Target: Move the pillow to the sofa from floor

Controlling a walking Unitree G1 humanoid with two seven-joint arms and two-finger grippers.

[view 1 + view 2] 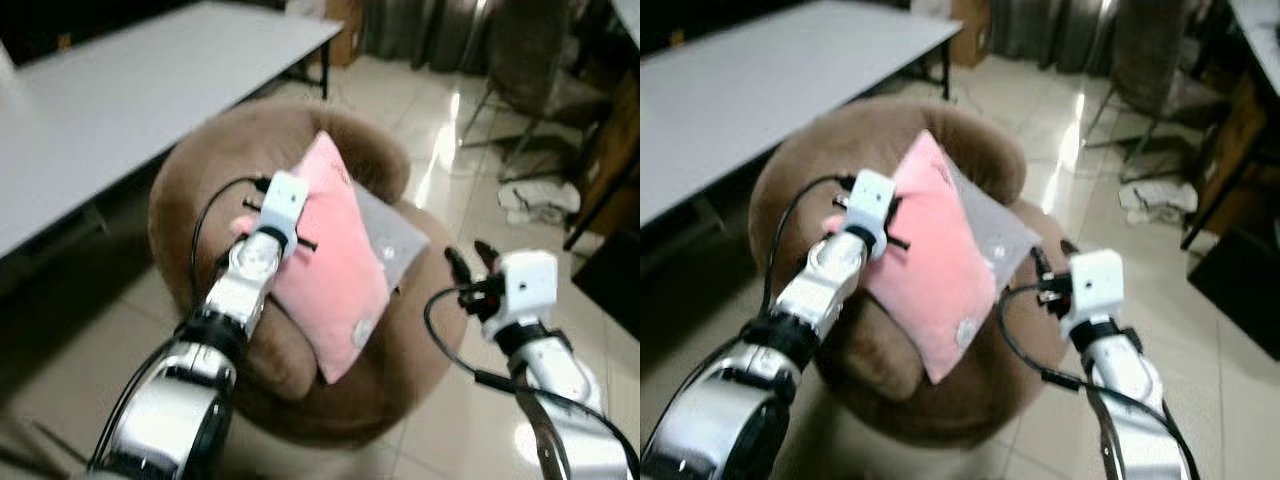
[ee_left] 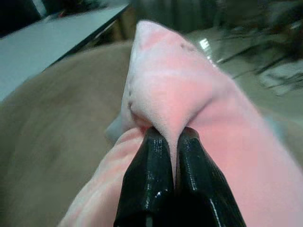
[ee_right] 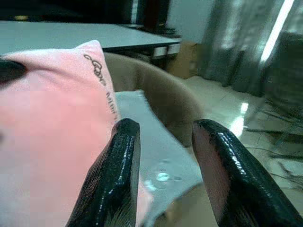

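The pillow (image 1: 335, 270) already leans on the sofa (image 1: 200, 190), the left gripper (image 2: 174, 142) pinching its edge, the right gripper (image 3: 165, 161) spread beside it; only release remains.

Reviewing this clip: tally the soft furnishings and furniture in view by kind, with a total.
Pink plush pillow, pinched by the left hand, resting on the sofa: 1
Grey flat cushion behind the pillow: 1
Brown round upholstered sofa: 1
White tables: 2
Dark chair at the back: 1
Total: 6
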